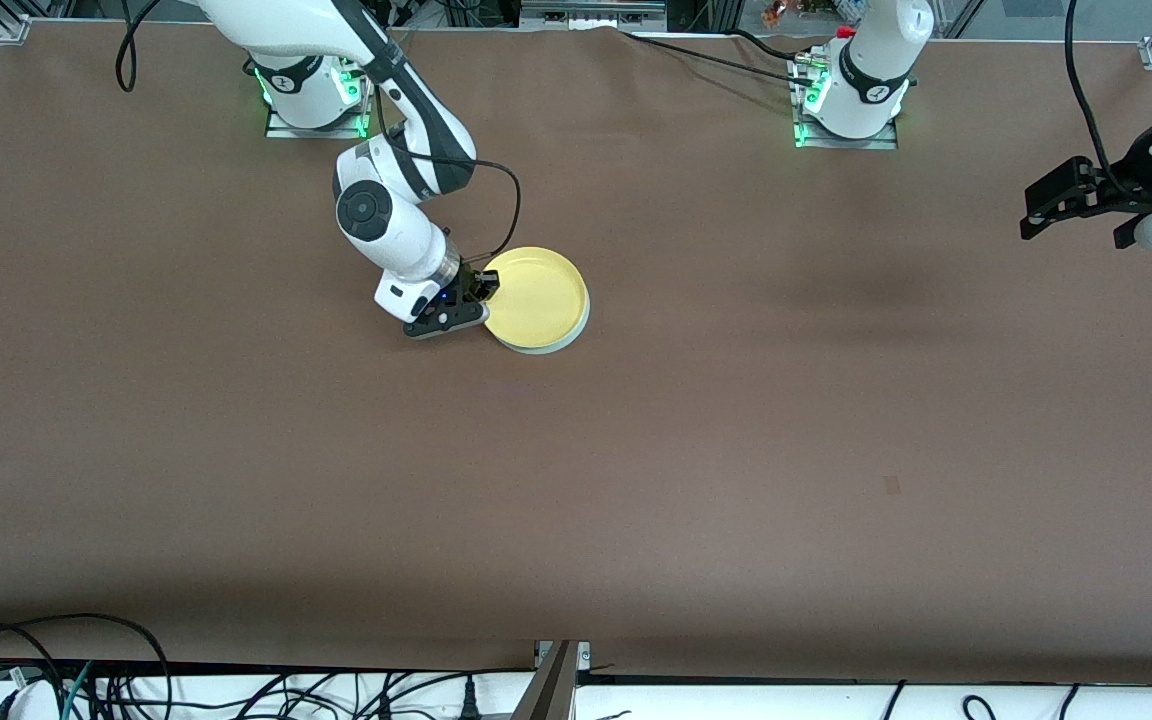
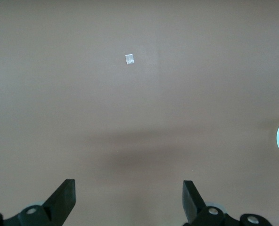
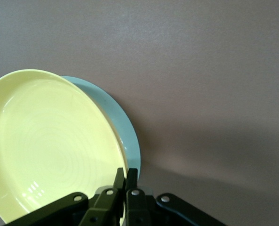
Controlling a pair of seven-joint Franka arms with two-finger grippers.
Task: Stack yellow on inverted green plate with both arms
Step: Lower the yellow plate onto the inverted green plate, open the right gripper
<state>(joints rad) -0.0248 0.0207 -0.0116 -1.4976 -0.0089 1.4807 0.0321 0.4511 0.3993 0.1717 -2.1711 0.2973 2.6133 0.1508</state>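
only right claw (image 3: 126, 176) pinches yellow (image 1: 534, 295), seemingly atop green plate (image 3: 127, 134).

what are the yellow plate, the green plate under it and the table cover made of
Yellow plate: probably plastic, glossy, with small highlights and faint concentric rings. Green plate: likely the same smooth plastic; only its edge shows. Table cover: matte brown sheet, perhaps paper or fabric, no glare. The right gripper pinches the yellow plate's rim.

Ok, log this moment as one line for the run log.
right tool: shut on yellow plate rim | yellow plate: on green plate | left tool: open, waiting over bare table
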